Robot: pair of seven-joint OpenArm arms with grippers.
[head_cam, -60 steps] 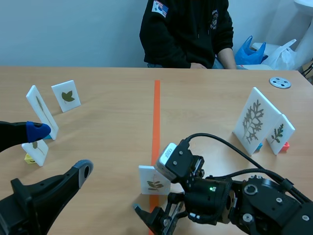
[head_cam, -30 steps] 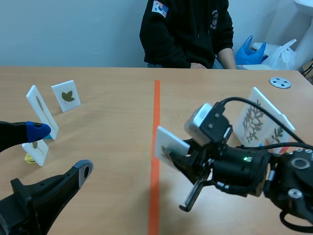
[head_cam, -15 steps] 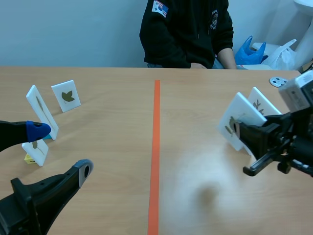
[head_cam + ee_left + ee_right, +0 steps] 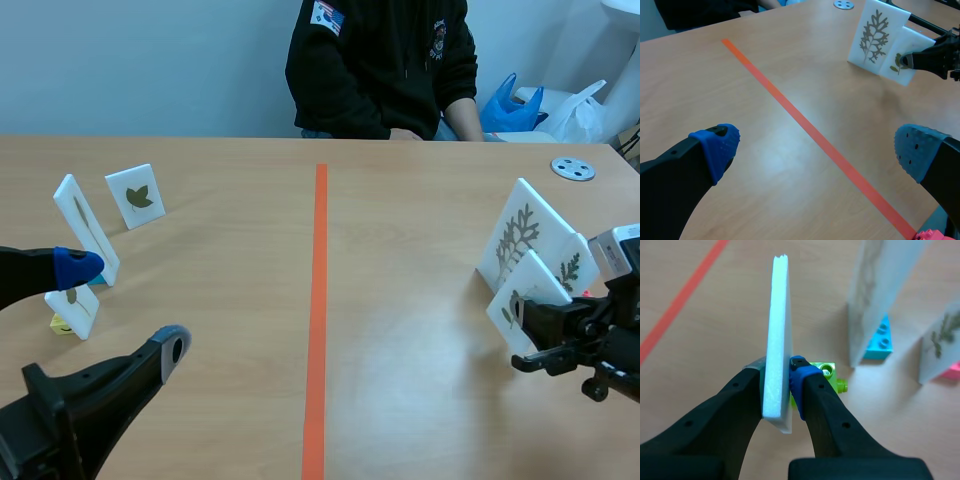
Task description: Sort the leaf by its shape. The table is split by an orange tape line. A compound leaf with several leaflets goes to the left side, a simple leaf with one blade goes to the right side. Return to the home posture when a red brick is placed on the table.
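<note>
Tape (image 4: 317,300) divides wooden table (image 4: 220,250) before pale wall (image 4: 150,60).

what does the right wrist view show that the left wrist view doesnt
Only right wrist: the held card edge-on, a green brick beside it, and a cyan brick at the base of the big card. Only left wrist: the leaves on both cards' faces, a grey disc, and the left jaws wide open. Both: the held card in the right jaws, the big card and the orange tape line.
</note>
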